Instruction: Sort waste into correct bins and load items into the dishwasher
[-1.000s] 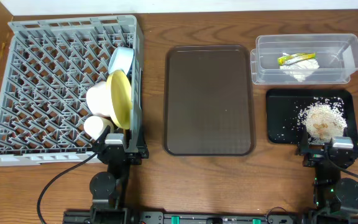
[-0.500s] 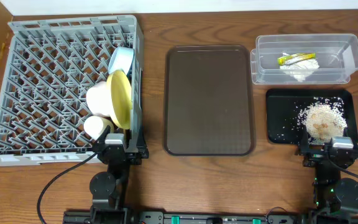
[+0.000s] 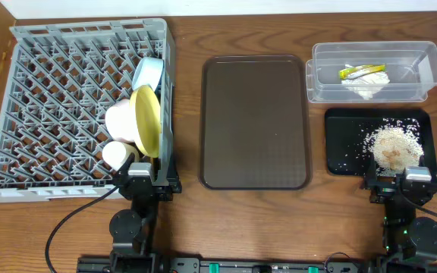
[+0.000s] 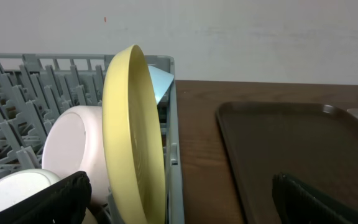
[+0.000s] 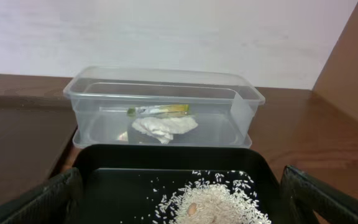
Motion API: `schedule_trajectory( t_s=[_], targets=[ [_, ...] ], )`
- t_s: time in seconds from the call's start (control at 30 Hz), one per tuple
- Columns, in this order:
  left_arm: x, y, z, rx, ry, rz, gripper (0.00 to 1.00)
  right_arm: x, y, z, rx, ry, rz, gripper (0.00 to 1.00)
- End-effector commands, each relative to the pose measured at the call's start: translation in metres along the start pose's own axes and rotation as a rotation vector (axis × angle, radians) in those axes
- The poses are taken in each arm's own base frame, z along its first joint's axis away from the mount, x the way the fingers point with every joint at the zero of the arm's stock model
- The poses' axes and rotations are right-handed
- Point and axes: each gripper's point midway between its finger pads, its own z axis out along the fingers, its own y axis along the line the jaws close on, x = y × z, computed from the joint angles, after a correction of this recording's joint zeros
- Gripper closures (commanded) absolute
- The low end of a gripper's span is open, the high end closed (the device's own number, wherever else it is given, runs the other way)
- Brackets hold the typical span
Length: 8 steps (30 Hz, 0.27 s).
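While both arms sit folded low at the near edge of the desk (image 3: 180, 220), the left arm (image 3: 141, 182) points at the near right corner of the grey dish rack (image 3: 21, 91). The right arm (image 3: 400, 186) points at the black tray (image 3: 340, 144). The jaws of each arm stand spread wide and pinch nothing. In each wrist view, the black fingers (image 4: 48, 199) appear only at the bottom corners.

Rack contents along the right wall, near to far:
- white cup (image 3: 114, 154)
- pinkish-white bowl (image 3: 118, 119), on edge
- pale yellow plate (image 3: 146, 120), upright, just beside that bowl
- light blue bowl (image 3: 149, 73)

A dark brown serving tray (image 3: 255, 121) lies on the desk between the rack and the bins. Beige food scraps (image 3: 391, 144) are piled on the black tray, with loose grains scattered around them. Just beyond, the clear tub (image 3: 431, 72) holds the crumpled napkin (image 3: 366, 82) and the yellow-green wrapper (image 3: 359, 70). A pale wall (image 4: 260, 37) rises behind the far edge of the desk.
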Motion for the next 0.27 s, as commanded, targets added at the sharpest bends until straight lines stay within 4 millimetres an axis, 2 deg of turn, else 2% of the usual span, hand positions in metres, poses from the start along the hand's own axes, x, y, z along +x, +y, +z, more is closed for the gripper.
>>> schedule_trajectory(
  t_s=[0.0,0.23],
  targets=[
    [0.0148,-0.0046,0.0007,0.031,0.044,0.012,0.05,0.0006,-0.0033,-0.0004,0.016,0.001,-0.009,0.01],
    [0.0148,-0.0046,0.0007,0.031,0.044,0.011,0.06,0.0006,-0.0033,-0.0004,0.016,0.001,-0.009,0.01]
  ],
)
